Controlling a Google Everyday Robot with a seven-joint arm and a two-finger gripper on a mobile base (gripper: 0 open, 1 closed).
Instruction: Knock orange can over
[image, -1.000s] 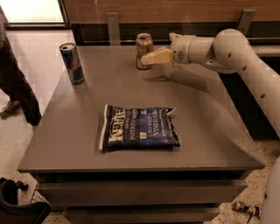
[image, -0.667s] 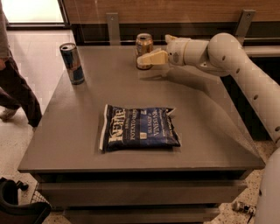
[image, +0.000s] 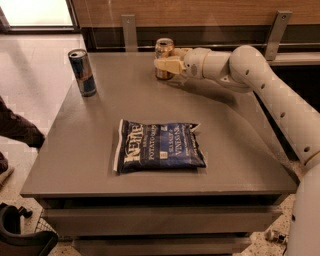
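Note:
The orange can (image: 163, 49) stands upright near the far edge of the grey table (image: 240, 145), a little right of the middle. It has a golden-orange body and a silver top rim. My gripper (image: 167, 65) reaches in from the right on the white arm (image: 260, 85). It is at the can's lower half, with the can between its open fingers, and hides part of the can's body.
A taller slim blue-and-silver can (image: 82, 71) stands upright at the table's far left. A dark blue chips bag (image: 159, 146) lies flat in the middle. A person's leg (image: 15, 131) is by the left edge. A wooden wall with metal brackets (image: 129, 31) runs behind.
My gripper has moved left, from beside the orange can to around its lower part. The can still stands upright. The person at the left has shifted.

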